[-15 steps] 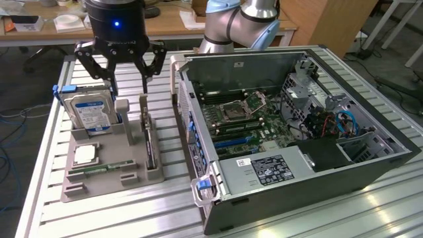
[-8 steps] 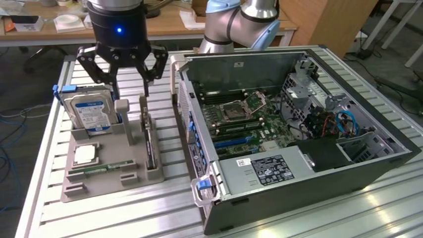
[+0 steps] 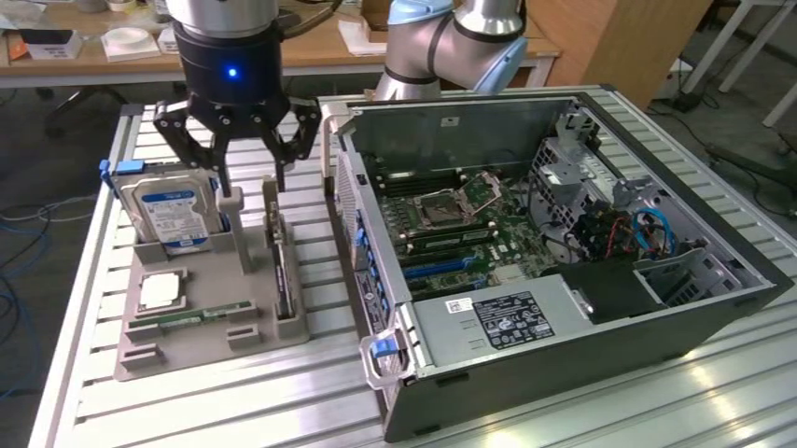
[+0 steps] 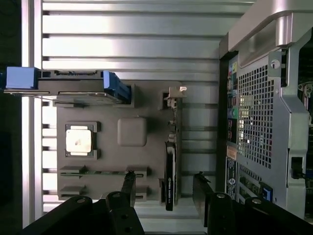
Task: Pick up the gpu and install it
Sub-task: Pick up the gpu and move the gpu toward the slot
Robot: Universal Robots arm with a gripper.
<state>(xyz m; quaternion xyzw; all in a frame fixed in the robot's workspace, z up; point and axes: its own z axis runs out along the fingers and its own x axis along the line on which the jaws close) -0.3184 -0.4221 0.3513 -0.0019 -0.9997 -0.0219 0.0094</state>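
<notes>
I'm just starting the pickup, hovering the wide-open empty gripper [image 3: 245, 173] seemingly over the gpu [image 3: 282, 271], edge-up in the grey tray [image 3: 224, 285] left of centre, and I think it's needing a square straddle.

Arm [image 3: 442, 42] bent over, wrist vertical — end effector [image 3: 249, 173] pointing straight down, fingers [image 3: 175, 138] spread wide

A slatted metal table [image 3: 224, 401] stood on a dark grey floor [image 3: 44, 187]. Far behind it was a long wooden desk [image 3: 317, 56], and a brown wooden cabinet [image 3: 622, 47] at the exterior view's right.
</notes>
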